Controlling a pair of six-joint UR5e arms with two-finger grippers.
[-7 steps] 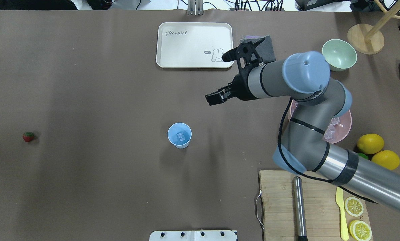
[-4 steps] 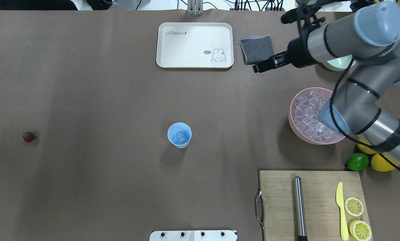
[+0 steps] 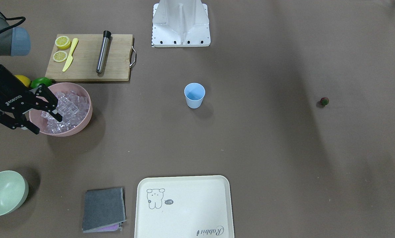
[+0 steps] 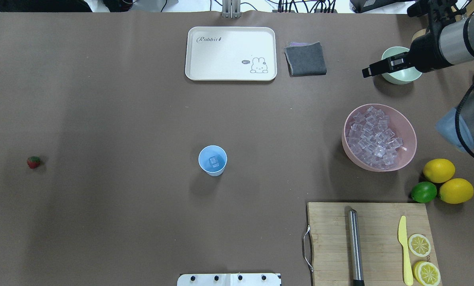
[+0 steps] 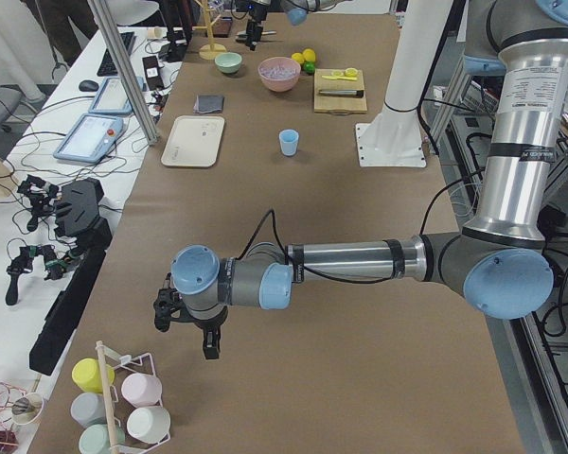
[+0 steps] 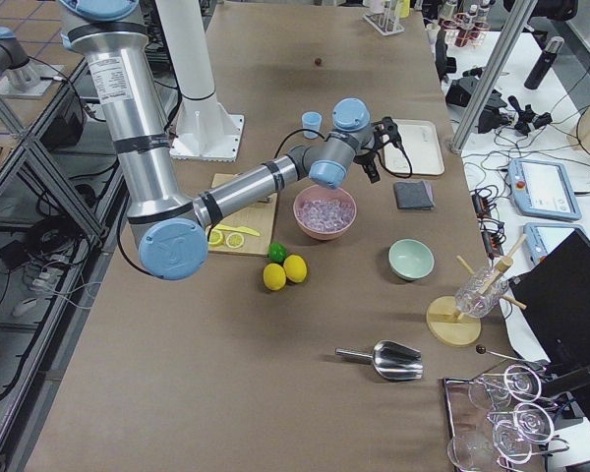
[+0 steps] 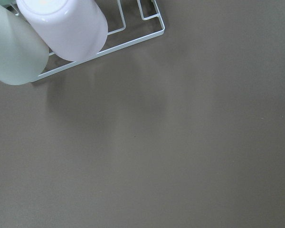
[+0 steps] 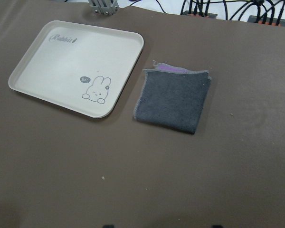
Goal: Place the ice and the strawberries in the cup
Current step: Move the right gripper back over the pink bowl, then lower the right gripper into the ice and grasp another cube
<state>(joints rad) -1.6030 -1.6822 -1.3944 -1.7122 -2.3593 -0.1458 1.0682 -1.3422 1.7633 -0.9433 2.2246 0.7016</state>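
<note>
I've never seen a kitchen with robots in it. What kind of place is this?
Probably a robot lab, not a real kitchen. A big robot arm reaches over the table, tablets and cables sit on a side bench, and the ice, lemons and cup look laid out for practice.

The left arm (image 5: 350,260) and the right arm (image 6: 246,187) are both silver-grey tubes with pale blue caps at the joints and black bands. A black cable runs loosely along each. The right gripper (image 3: 48,125) is black with white ROBOTIQ lettering. The white base plate (image 3: 181,33) carries a row of dark screws
</note>
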